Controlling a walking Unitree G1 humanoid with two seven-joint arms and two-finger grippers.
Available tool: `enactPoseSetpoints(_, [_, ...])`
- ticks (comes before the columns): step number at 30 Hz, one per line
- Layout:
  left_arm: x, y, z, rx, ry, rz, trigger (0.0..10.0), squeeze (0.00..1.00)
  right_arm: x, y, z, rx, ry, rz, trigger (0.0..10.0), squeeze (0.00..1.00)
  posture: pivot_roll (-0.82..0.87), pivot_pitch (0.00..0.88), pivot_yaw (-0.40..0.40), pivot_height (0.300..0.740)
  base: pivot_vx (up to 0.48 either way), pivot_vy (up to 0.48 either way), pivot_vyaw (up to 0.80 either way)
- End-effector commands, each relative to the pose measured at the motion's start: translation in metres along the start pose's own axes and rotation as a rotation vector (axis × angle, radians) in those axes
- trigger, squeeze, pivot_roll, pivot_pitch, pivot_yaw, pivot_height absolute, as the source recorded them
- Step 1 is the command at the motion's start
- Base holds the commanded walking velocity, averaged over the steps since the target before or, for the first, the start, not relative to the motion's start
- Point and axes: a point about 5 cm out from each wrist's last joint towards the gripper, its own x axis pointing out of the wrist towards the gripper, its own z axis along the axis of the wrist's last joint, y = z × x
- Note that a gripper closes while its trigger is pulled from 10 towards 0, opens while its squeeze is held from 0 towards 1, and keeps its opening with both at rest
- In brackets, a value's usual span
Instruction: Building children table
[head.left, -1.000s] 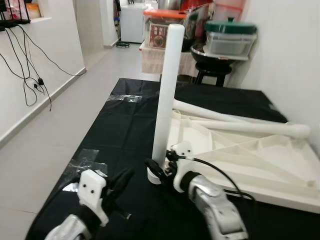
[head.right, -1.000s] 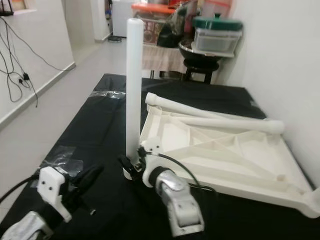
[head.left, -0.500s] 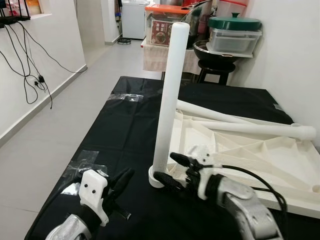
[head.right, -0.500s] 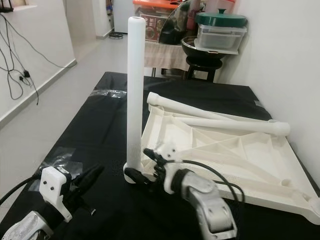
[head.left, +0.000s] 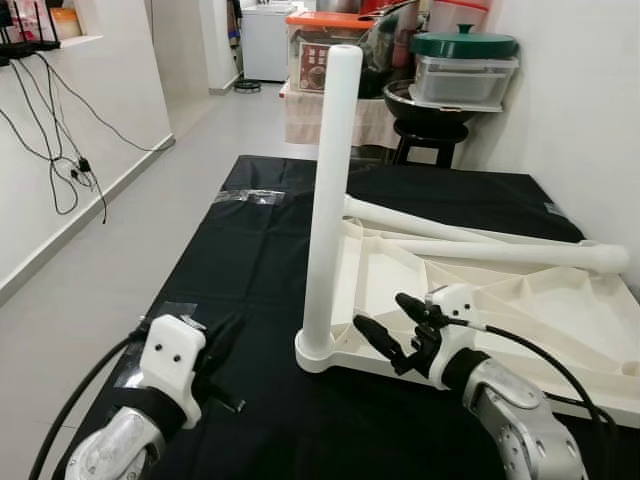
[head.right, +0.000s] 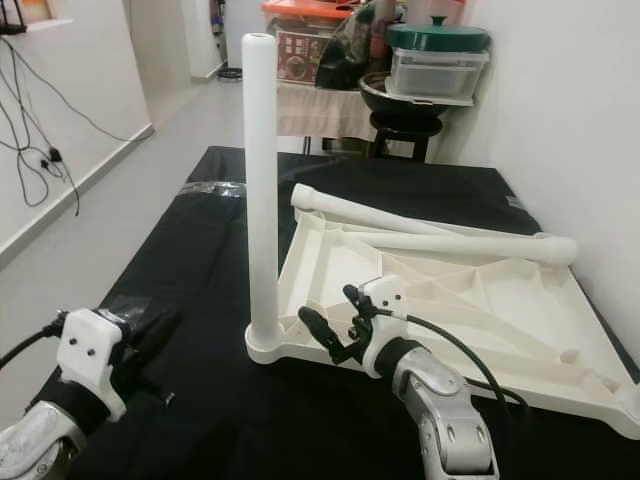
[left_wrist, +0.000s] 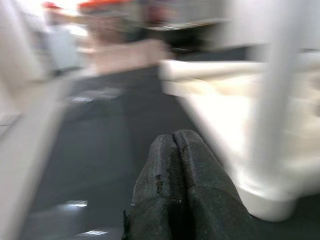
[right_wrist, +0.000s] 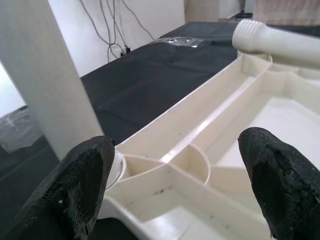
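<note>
The left gripper (head.left: 222, 340) hangs over the near left edge of the black sheet (head.left: 250, 260) that covers the work table; its two fingers (left_wrist: 175, 185) are pressed together and hold nothing. The white tabletop (head.left: 520, 320) lies upside down on the right half of the sheet, ribbed underside up. One white leg (head.left: 330, 190) stands upright in the socket at the tabletop's near left corner. Two loose legs (head.left: 480, 245) lie across the tabletop's far edge. The right gripper (head.left: 395, 330) hovers over the tabletop's near edge, just beside the upright leg, with its fingers (right_wrist: 82, 185) spread apart and holding nothing. A black stool (head.left: 430, 130) carrying lidded containers stands beyond the sheet's far edge.
</note>
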Motion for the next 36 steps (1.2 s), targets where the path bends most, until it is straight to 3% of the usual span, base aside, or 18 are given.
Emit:
enactPoseSetpoints(1, [0.001,0.006,-0.013,0.034,0.074,0.101,10.0,0.0,-0.006,0.0,0.001,0.015,-0.015,-0.033,10.0,0.0,-0.05,0.0,-0.047,0.74,0.0,0.0,0.0])
enactPoseSetpoints(5, [0.001,0.009,-0.019,0.042,0.099,0.181,10.0,0.0,-0.012,0.001,0.0,0.011,-0.017,-0.064,10.0,0.0,-0.07,0.0,-0.053,0.74,0.0,0.0,0.0])
enactPoseSetpoints(8, [-0.005,0.012,-0.023,-0.014,0.111,0.252,10.0,0.0,-0.022,0.005,-0.004,0.005,-0.02,-0.095,10.0,0.0,-0.08,0.0,-0.052,0.74,0.0,0.0,0.0])
enactPoseSetpoints(10, [-0.01,0.01,-0.027,-0.04,0.126,0.25,10.0,0.0,-0.027,0.006,-0.004,0.007,-0.029,-0.11,10.0,0.0,-0.09,0.003,-0.05,0.74,0.0,0.304,0.0])
enactPoseSetpoints(13, [-0.013,0.001,-0.03,-0.001,0.15,0.193,10.0,0.0,-0.029,0.003,-0.003,0.011,-0.034,-0.12,10.0,0.0,-0.08,0.004,-0.054,0.74,0.0,0.414,0.0])
enactPoseSetpoints(19, [-0.01,-0.002,-0.03,0.004,0.147,0.179,10.0,0.0,-0.034,0.002,-0.003,0.017,-0.039,-0.111,10.0,0.0,-0.08,0.005,-0.055,0.74,0.0,0.476,0.0])
enactPoseSetpoints(23, [-0.008,-0.002,-0.03,0.0,0.141,0.161,10.0,0.0,-0.047,0.005,-0.005,0.018,-0.029,-0.058,10.0,0.0,-0.09,0.01,-0.046,0.74,0.0,0.476,0.0])
enactPoseSetpoints(31, [-0.005,-0.003,-0.031,-0.005,0.136,0.134,10.0,0.0,-0.04,0.003,-0.003,-0.034,-0.023,-0.054,10.0,0.0,-0.09,0.007,-0.042,0.74,0.0,0.476,0.0])
enactPoseSetpoints(36, [-0.003,-0.007,-0.029,-0.014,0.116,0.092,10.0,0.0,-0.03,-0.022,0.007,-0.054,-0.016,-0.199,10.0,0.0,-0.08,0.0,-0.046,0.74,0.0,0.286,0.0])
